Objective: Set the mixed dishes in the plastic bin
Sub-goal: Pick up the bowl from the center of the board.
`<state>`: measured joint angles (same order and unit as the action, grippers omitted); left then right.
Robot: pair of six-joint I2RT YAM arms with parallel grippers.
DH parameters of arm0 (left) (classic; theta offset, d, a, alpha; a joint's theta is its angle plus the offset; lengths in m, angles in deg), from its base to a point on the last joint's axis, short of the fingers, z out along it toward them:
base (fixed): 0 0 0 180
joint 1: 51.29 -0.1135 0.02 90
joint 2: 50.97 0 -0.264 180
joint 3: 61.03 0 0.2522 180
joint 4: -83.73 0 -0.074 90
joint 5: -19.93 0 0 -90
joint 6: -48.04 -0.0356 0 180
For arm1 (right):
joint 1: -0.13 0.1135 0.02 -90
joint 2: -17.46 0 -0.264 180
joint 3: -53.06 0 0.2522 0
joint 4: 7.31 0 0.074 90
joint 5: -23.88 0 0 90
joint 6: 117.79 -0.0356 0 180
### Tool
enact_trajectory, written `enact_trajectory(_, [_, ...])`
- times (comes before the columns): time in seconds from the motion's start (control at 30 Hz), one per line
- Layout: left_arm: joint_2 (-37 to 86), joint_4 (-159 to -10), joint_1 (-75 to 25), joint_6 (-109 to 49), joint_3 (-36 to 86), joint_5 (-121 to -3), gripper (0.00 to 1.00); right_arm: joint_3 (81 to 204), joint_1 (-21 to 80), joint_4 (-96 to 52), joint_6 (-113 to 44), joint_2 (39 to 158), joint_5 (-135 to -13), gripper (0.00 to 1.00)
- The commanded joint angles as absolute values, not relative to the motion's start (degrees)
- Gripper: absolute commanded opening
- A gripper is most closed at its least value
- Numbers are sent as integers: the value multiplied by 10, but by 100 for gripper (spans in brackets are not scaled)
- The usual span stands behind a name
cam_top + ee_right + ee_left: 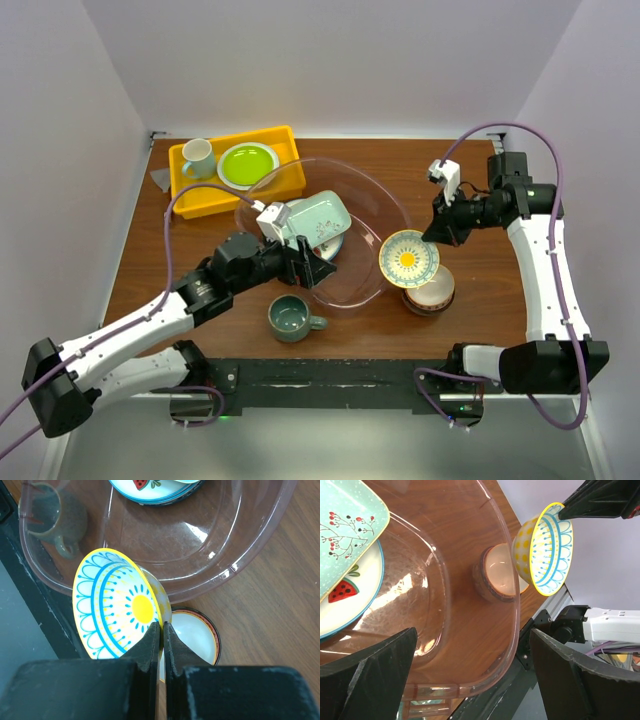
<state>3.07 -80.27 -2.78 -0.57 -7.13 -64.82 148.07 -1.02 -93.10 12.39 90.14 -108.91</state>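
Right gripper [160,630] is clamped tight on the rim of the yellow-inside bowl [117,605], holding it above the reddish-brown bowl [197,632], just outside the plastic bin [235,565]. That thin edge grip may slip, or the bowl may clip the bin's rim. It tilts mouth-up, away from the bin, and being round has no long axis. Left gripper [472,650] is spread wide, holding nothing.

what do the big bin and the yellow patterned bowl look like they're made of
The bin looks like thin clear plastic, faintly pink and glossy: the wooden table shows through it and its wall glints. The yellow patterned bowl looks like glazed ceramic, possibly melamine: smooth, shiny surface with crisp blue arcs.
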Motion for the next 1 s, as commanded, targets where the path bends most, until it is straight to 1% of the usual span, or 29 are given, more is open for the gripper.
enact_trajectory(0.0, [39,-846,-15,-1,-43,-666,100,1482,-7,-919,132,889,-1125,0])
enact_trajectory(0.97, [85,-860,22,4,-17,-688,100,1480,-4,-922,133,890,-1135,0])
